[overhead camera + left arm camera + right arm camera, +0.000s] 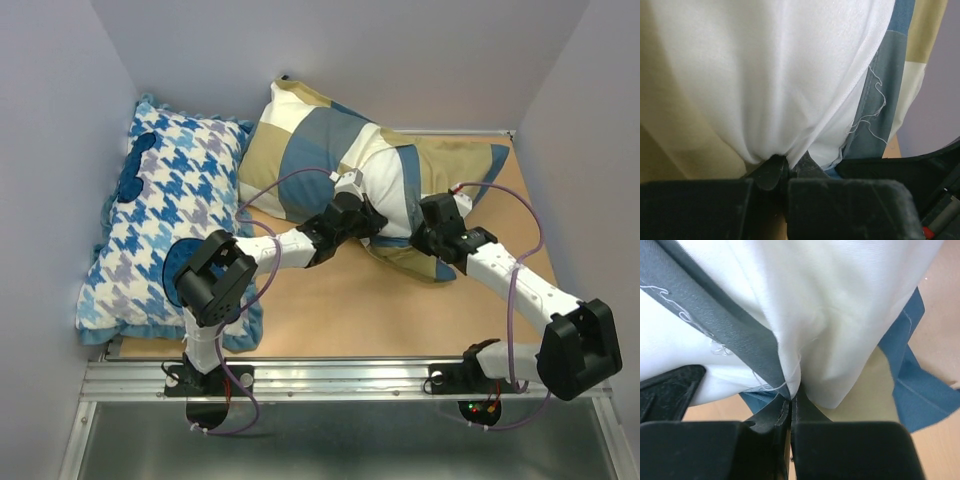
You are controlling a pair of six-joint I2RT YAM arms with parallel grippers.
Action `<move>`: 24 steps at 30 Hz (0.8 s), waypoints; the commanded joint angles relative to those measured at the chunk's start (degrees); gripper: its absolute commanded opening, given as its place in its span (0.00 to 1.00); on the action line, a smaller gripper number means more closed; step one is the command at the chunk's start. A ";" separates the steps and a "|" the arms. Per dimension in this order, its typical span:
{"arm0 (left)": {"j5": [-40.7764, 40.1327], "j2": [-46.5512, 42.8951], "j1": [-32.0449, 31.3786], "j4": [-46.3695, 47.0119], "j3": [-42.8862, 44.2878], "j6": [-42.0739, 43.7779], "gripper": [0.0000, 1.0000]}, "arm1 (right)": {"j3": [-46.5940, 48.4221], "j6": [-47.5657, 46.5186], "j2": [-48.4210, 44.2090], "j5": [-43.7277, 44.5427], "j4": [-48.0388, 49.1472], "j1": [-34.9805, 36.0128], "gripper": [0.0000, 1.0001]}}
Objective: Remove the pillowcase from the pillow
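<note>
The pillowcase point(300, 140), in tan, slate blue and cream blocks, lies at the back middle of the table. The white pillow point(385, 185) bulges out of its opening. My left gripper point(368, 218) is at the near left side of that bulge. In the left wrist view it point(786, 162) is shut on a gathered fold of the pillow point(765, 75), with the pillowcase edge point(890, 75) to the right. My right gripper point(428, 228) is at the near right side. In the right wrist view it point(791, 399) is shut on the pillowcase's grey-blue hem point(715, 305), which has loose threads.
A blue-and-white houndstooth cushion point(170, 220) fills the left side of the table, close to the left arm. Grey walls enclose the left, back and right. Bare wooden tabletop point(340, 310) lies between the pillow and the arm bases.
</note>
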 commanded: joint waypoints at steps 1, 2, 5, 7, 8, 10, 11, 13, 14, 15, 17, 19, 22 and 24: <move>-6.90 -7.94 8.17 -3.10 3.06 2.21 0.00 | -4.10 -2.96 -2.57 5.72 -8.48 -4.88 0.01; -6.73 -8.30 9.50 -3.46 3.33 2.30 0.00 | -4.36 -3.14 -3.09 5.54 -8.48 -5.07 0.01; -5.68 -10.14 13.36 -4.61 4.12 1.69 0.00 | -5.50 -3.23 -3.10 4.75 -8.39 -5.94 0.01; -5.24 -11.54 16.97 -5.48 4.99 1.69 0.00 | -6.64 -3.14 -2.57 3.35 -8.04 -7.61 0.01; -5.58 -12.07 18.02 -5.92 5.26 1.69 0.00 | -7.17 -3.14 -2.40 2.82 -7.69 -8.05 0.00; -5.59 -13.65 20.75 -6.28 5.61 1.86 0.00 | -8.22 -3.14 -2.22 1.24 -6.20 -9.11 0.01; -5.59 -14.36 21.45 -6.54 5.61 1.86 0.00 | -9.27 -3.40 -2.13 0.54 -5.67 -9.72 0.01; -6.29 -16.72 23.65 -6.81 4.83 1.69 0.00 | -10.60 -4.02 -1.78 -1.83 -3.83 -12.18 0.01; -6.73 -17.69 24.53 -6.72 4.21 1.60 0.00 | -11.73 -4.19 -1.78 -2.71 -3.30 -14.19 0.01; -6.64 -18.57 25.41 -6.63 3.60 0.73 0.00 | -12.35 -4.46 -1.69 -3.50 -2.77 -15.51 0.01; -5.77 -21.20 28.30 -5.93 1.41 0.11 0.00 | -12.89 -5.07 -2.30 -6.05 -1.80 -18.06 0.01; -5.50 -23.75 30.41 -5.84 -0.53 -0.33 0.00 | -12.89 -5.16 -2.48 -7.98 -1.27 -19.21 0.01; -5.50 -27.62 32.09 -5.49 -2.82 -0.60 0.00 | -12.10 -5.43 -1.52 -8.26 -0.75 -20.45 0.01; -5.85 -29.30 33.15 -5.66 -3.18 0.27 0.00 | -12.01 -5.60 -0.56 -8.35 -0.31 -21.24 0.01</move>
